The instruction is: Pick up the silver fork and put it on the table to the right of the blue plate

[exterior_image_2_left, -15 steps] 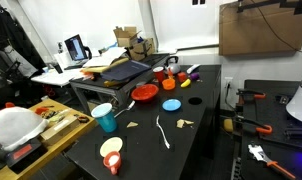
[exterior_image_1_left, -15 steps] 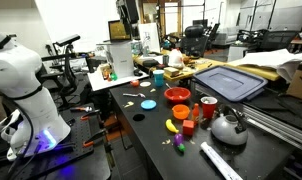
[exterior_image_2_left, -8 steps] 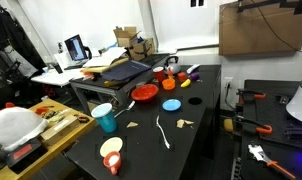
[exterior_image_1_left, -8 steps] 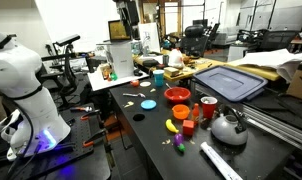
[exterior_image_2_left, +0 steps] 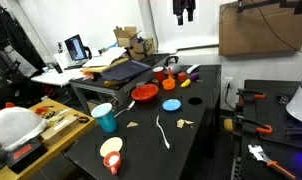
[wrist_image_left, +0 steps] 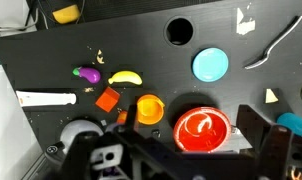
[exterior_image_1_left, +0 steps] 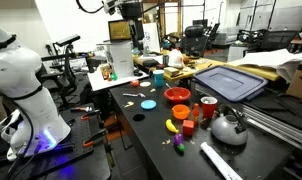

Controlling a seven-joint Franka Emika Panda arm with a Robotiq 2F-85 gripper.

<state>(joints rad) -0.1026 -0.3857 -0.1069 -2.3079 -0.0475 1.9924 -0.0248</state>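
The silver fork lies flat on the black table, just beside the blue plate. It also shows in both exterior views, as does the plate. My gripper is open and empty. It hangs high above the table in both exterior views, far from the fork. In the wrist view its dark fingers frame the red bowl.
An orange cup, red cube, banana, purple toy, white bar and kettle lie past the bowl. A teal cup and paper scraps lie near the fork.
My gripper has come lower at the top of both exterior views. Nothing on the table has moved.
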